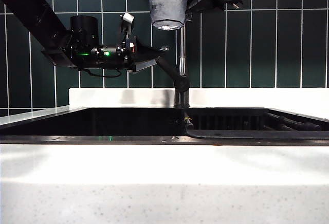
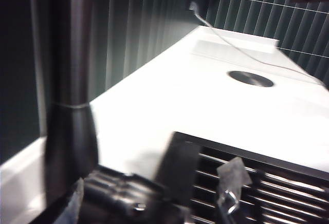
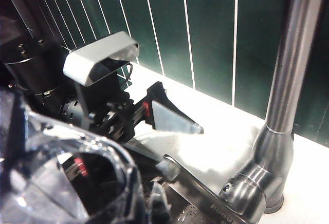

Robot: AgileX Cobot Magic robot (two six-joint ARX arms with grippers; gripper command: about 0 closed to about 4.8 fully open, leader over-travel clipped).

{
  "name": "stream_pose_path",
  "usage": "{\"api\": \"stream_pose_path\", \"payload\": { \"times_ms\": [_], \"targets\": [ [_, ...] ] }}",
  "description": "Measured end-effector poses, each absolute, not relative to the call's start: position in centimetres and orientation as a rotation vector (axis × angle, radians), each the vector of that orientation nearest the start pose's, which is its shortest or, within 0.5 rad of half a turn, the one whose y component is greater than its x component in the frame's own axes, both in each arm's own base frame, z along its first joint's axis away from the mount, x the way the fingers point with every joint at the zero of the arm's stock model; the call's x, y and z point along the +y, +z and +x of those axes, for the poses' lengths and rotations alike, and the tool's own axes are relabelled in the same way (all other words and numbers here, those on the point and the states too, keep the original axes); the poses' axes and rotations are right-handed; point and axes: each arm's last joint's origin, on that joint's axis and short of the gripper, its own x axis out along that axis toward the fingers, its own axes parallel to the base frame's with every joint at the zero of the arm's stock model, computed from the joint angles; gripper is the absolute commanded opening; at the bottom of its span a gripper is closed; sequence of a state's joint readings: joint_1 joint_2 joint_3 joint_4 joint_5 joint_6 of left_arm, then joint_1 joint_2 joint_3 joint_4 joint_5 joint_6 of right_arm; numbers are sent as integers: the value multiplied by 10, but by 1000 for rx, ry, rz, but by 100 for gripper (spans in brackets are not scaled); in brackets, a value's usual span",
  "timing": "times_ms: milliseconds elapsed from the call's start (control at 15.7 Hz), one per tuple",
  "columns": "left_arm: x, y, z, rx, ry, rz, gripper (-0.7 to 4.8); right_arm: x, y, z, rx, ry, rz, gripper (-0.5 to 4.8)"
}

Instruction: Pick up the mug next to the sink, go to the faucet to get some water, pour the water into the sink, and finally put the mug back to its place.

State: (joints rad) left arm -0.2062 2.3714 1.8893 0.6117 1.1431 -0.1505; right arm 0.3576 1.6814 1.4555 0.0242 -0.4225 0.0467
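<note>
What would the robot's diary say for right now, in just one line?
right hand: shut on mug, held high by faucet | left hand: open, around faucet lever | sink: below

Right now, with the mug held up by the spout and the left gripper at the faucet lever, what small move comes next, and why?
Probably close the left gripper on the faucet lever and nudge it shut. Its jaws stand open around the lever, not gripping, while the right gripper holds the mug high beside the pipe. Water is running into the mug.
</note>
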Motion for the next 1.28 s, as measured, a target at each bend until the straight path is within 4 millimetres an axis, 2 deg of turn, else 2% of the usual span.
{"api": "stream_pose_path", "payload": {
  "times_ms": [128, 574, 830, 1021, 1276],
  "targets": [
    [-135, 235, 519, -20, -1275, -55, 332, 149, 350, 365, 226, 772, 50, -7],
    [-161, 237, 519, -41, -998, -31, 332, 149, 350, 365, 232, 770, 47, -7],
    [-159, 237, 519, -44, -1023, -27, 341, 149, 350, 365, 231, 771, 44, -7],
    [-138, 235, 521, -33, -1176, -17, 345, 149, 349, 364, 234, 770, 44, -7],
    [-135, 231, 521, -12, -1219, -33, 344, 149, 349, 364, 239, 769, 44, -7]
  ]
}}
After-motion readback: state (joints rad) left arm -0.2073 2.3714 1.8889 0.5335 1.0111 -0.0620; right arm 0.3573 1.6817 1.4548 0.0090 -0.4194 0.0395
